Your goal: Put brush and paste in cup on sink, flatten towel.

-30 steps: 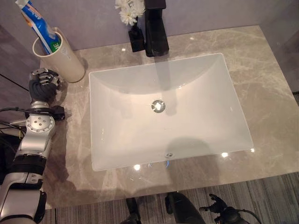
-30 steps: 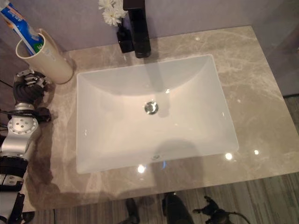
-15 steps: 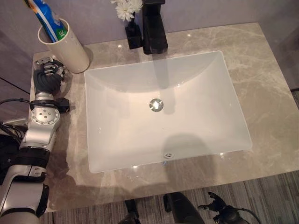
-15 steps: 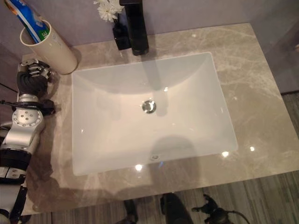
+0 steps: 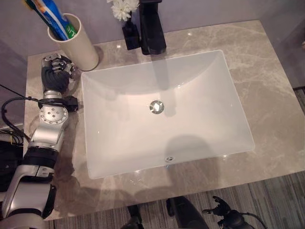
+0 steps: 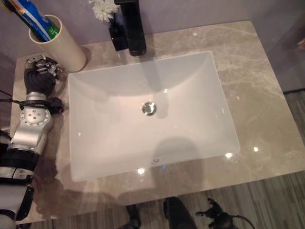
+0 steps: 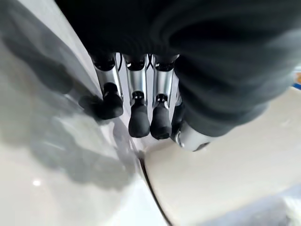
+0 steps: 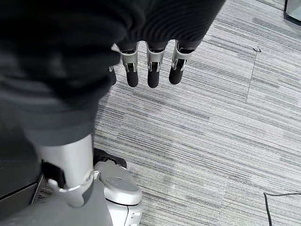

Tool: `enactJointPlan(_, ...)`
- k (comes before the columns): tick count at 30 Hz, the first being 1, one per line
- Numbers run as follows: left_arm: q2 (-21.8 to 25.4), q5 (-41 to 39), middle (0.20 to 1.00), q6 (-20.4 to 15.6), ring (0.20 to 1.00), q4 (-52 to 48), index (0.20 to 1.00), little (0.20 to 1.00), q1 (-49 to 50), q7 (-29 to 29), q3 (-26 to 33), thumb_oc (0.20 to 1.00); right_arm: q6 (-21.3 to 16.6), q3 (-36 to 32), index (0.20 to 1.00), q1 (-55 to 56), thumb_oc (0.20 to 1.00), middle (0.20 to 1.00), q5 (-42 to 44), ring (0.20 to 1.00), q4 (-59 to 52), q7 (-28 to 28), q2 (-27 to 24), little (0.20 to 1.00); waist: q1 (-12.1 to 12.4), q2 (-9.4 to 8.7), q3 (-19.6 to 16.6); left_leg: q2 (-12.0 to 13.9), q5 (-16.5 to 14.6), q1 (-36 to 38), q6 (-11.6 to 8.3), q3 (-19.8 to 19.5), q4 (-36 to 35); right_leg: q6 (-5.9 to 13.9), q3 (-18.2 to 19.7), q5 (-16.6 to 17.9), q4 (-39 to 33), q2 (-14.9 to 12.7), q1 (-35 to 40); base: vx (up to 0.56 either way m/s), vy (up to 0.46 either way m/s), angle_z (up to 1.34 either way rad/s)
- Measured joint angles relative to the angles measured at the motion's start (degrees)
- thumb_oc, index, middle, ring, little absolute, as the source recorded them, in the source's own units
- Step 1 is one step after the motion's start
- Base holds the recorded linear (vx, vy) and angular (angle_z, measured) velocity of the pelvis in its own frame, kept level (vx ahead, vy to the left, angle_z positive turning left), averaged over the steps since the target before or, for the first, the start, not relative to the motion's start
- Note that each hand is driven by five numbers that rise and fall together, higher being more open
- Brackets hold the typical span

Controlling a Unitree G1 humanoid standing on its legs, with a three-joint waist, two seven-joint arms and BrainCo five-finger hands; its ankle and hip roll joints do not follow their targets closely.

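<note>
A cream cup (image 5: 80,45) stands on the marble counter (image 5: 269,71) at its back left corner. A blue, white and green toothpaste tube (image 5: 56,20) leans out of the cup, with a thin dark handle (image 6: 11,9) beside it. My left hand (image 5: 55,75) rests on the counter just in front of the cup, nearly closed with nothing in it. In the left wrist view its fingertips (image 7: 139,123) point down beside the cup's cream wall (image 7: 235,179). My right hand (image 8: 153,70) hangs open and holds nothing above the carpet, below the counter's front edge (image 5: 223,215).
A white rectangular sink (image 5: 205,90) with a metal drain (image 5: 156,107) takes up the counter's middle. At the back stand a black faucet (image 5: 151,28) and a small black vase of white flowers (image 5: 125,10). Bare marble lies to the sink's right. Striped grey carpet (image 8: 225,122) covers the floor.
The camera has shifted, so the sink sits slightly further left in the picture. My left hand stays beside the cup and has pushed it right, closer to the vase; nothing else has visibly moved.
</note>
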Motion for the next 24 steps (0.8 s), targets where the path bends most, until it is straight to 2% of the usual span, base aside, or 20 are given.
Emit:
enactJointPlan(11, -4.63, 0.45, 0.200, -0.05, 0.200, -1.11, 0.200, 0.200, -4.58, 0.83, -2.41, 0.200, -0.01, 1.19, 1.000, -0.53, 1.000, 1.000, 0.25, 1.000, 0.02, -0.19, -0.07, 1.000, -0.65, 0.64, 1.04, 0.21, -0.10, 0.27, -0.05, 0.92, 0.11, 0.00, 0.64, 0.00, 0.00, 0.40, -0.17, 0.00, -0.014, -0.03)
enactJointPlan(24, -4.70, 0.56, 0.200, -0.04, 0.200, 0.93, 0.200, 0.200, -4.12, 2.21, -2.11, 0.200, 0.04, 1.19, 1.000, -0.54, 1.000, 1.000, 0.92, 1.000, 0.08, -0.42, -0.07, 1.000, -0.49, 0.64, 1.04, 0.36, -0.66, 1.89, -0.39, 2.64, 0.11, 0.00, 2.06, 0.00, 0.00, 1.05, 0.66, 0.01, -0.010, -0.06)
